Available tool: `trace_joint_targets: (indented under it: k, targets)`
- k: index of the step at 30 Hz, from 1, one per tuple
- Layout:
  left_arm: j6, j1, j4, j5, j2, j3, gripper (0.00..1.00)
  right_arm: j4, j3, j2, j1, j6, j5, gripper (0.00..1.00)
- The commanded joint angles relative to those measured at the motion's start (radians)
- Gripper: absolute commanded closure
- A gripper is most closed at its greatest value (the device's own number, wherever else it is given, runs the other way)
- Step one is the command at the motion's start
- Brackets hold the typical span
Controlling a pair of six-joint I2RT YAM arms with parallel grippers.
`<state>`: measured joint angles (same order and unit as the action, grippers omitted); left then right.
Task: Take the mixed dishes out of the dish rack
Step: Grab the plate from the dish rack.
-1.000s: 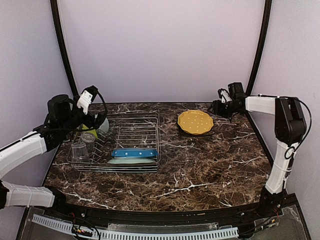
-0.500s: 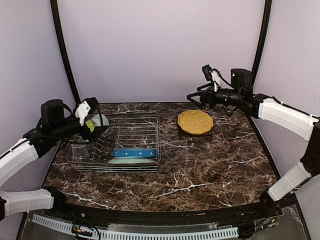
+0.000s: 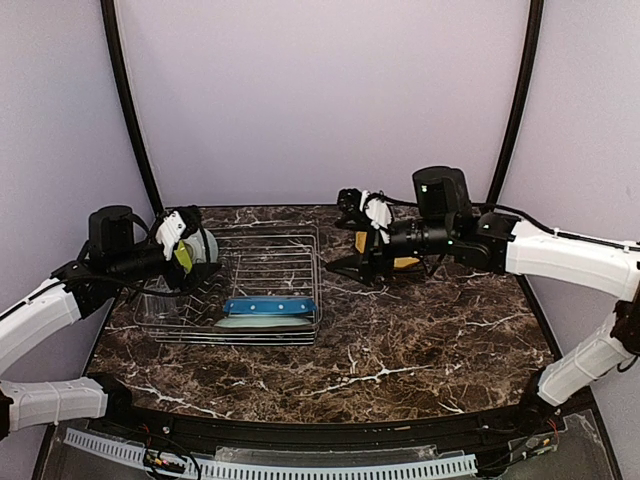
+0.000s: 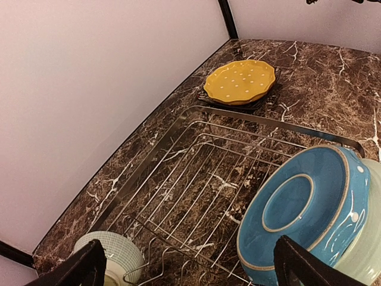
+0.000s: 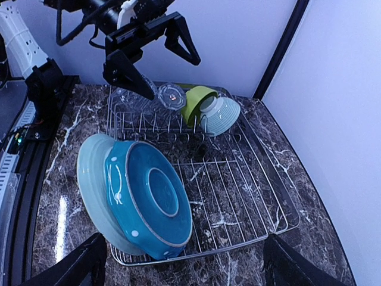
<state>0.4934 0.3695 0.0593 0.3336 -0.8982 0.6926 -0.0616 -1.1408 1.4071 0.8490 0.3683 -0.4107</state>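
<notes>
The silver wire dish rack [image 3: 300, 240] stands at the left. A blue white-dotted plate [image 3: 268, 306] and a large pale-green plate [image 3: 262, 322] stand on edge at its front. A yellow-green bowl [image 5: 196, 101], a pale-green bowl [image 5: 221, 114] and clear ribbed glasses [image 5: 169, 95] sit at its far left end. My left gripper [image 3: 195, 262] is open and empty over those bowls. My right gripper [image 3: 345, 232] is open and empty, just right of the rack. It hides most of the yellow dotted plate [image 4: 241, 80], which lies on the black square plate [image 4: 262, 101].
The rack's middle wires [image 4: 202, 173] are bare. The dark marble table [image 3: 420, 340] ends at the lilac back wall, with black corner posts [image 3: 130, 110] at left and right.
My right arm has swung from the far right rear leftward over the yellow plate to the rack's right side. My left gripper has dropped lower over the bowls.
</notes>
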Motion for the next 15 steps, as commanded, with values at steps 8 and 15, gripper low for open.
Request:
trace_joint_targets:
  k: [8, 15]
  targets:
    - [-0.032, 0.0, -0.035, 0.031, 0.003, -0.043, 0.01, -0.124, -0.048, 0.164, 0.11, 0.182, 0.206, 0.18]
    - [-0.042, 0.0, -0.055, 0.03, 0.011, -0.054, 0.01, -0.141, -0.09, 0.251, 0.144, 0.194, 0.244, 0.26]
